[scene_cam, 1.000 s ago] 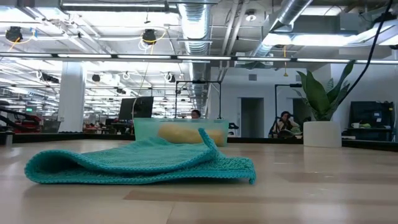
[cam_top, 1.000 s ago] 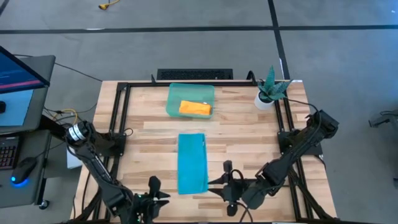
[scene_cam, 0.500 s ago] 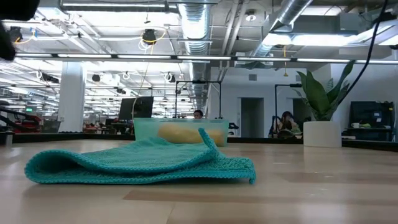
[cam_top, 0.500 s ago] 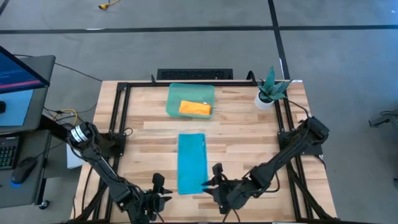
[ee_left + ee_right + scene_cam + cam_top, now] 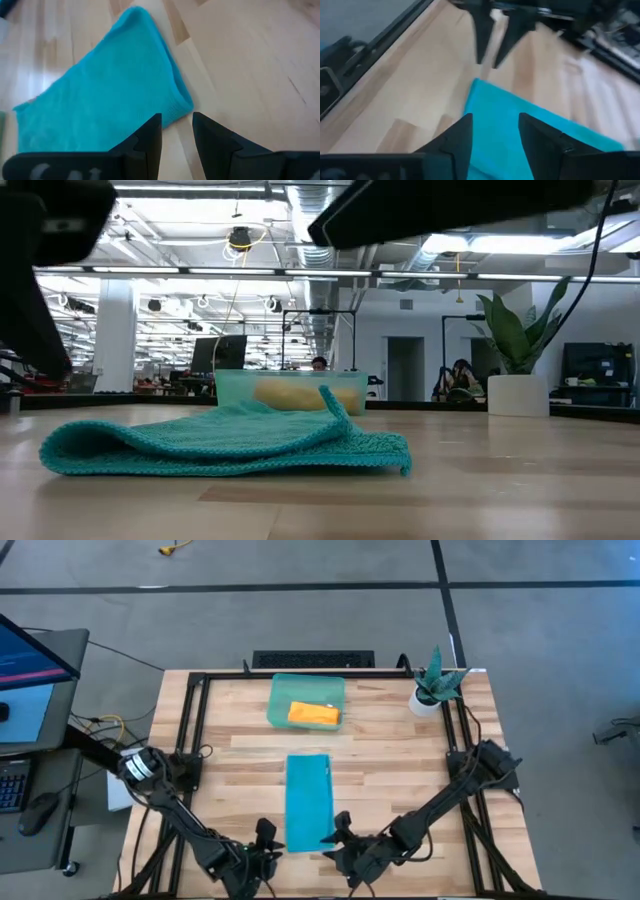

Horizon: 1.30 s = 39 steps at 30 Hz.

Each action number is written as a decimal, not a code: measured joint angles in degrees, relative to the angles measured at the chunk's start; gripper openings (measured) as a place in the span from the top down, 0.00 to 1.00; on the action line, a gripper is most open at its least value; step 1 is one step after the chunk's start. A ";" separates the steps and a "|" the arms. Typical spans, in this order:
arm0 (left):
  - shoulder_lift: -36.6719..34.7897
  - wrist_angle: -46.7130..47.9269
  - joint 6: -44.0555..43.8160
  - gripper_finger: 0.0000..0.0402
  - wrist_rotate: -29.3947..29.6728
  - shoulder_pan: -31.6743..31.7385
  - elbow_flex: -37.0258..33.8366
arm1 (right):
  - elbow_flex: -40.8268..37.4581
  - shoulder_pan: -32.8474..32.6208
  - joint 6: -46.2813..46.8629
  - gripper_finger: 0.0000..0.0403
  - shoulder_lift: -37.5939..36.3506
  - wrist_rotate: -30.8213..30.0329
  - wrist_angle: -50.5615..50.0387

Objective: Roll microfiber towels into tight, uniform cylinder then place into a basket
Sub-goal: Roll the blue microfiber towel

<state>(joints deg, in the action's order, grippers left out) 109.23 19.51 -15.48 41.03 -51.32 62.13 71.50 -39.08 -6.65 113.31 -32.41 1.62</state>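
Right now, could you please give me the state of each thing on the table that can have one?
Teal towel: folded into a long strip, flat on the table, not yet rolled.
Orange towel: rolled, lying in the basket.
Basket: upright, holding only the orange towel.
Left gripper: open, empty, at the teal towel's near corner.
Right gripper: open, empty, over the towel's near end.

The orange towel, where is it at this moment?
In the high view, the orange towel lies rolled inside the green basket at the table's far edge, beyond the teal towel.
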 joint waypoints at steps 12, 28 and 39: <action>0.00 -1.07 -1.62 0.63 -6.50 4.04 0.00 | 0.00 2.12 3.33 0.50 2.41 7.58 3.13; 1.54 -5.20 -1.45 0.48 -9.88 5.66 -0.48 | 0.28 3.67 4.74 0.49 8.78 10.28 3.98; 3.72 -6.20 -1.67 0.53 -7.52 6.55 -0.33 | 0.52 4.91 14.71 0.49 8.67 12.88 -3.53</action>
<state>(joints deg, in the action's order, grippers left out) 112.95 13.31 -17.15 33.51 -44.77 61.80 72.03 -34.17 8.06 121.97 -19.53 -1.91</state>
